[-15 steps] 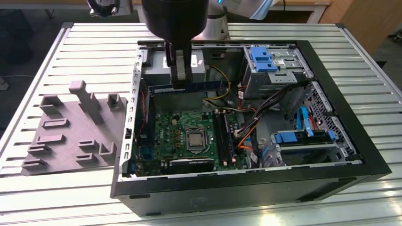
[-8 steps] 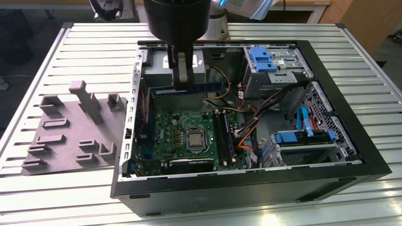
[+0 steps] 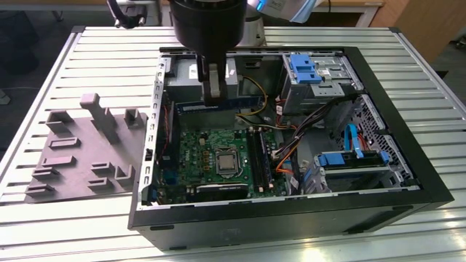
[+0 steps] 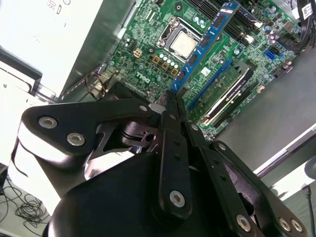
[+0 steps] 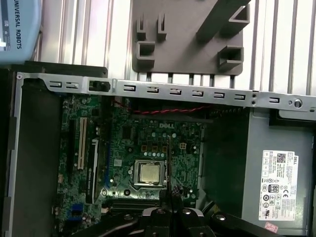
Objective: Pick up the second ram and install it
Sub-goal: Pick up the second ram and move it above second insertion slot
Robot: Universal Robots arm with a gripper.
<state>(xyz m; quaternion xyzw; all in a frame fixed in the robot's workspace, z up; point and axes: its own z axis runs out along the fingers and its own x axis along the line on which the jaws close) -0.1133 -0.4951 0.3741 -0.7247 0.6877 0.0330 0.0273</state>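
My gripper [image 3: 211, 98] hangs over the back part of the open computer case [image 3: 291, 213], shut on the second ram [image 3: 237, 102]. The stick is long and blue with a row of black chips, and it lies level above the green board [image 3: 211, 158]. In the second wrist view the second ram [image 4: 207, 39] runs out from the gripper [image 4: 170, 101] past the board's processor socket [image 4: 183, 43]. The first wrist view shows the stick edge-on as a thin dark line [image 5: 168, 158] above the gripper [image 5: 170, 196]. The long black slots [image 3: 258, 158] lie toward the exterior view's right of the socket.
A grey plastic block with upright posts [image 3: 80, 153] sits on the slatted table at the exterior view's left of the case. Inside the case are a power supply [image 5: 279, 182], bundled cables [image 3: 291, 147] and blue drive brackets [image 3: 302, 68]. A green stick [image 4: 227, 94] stands in one slot.
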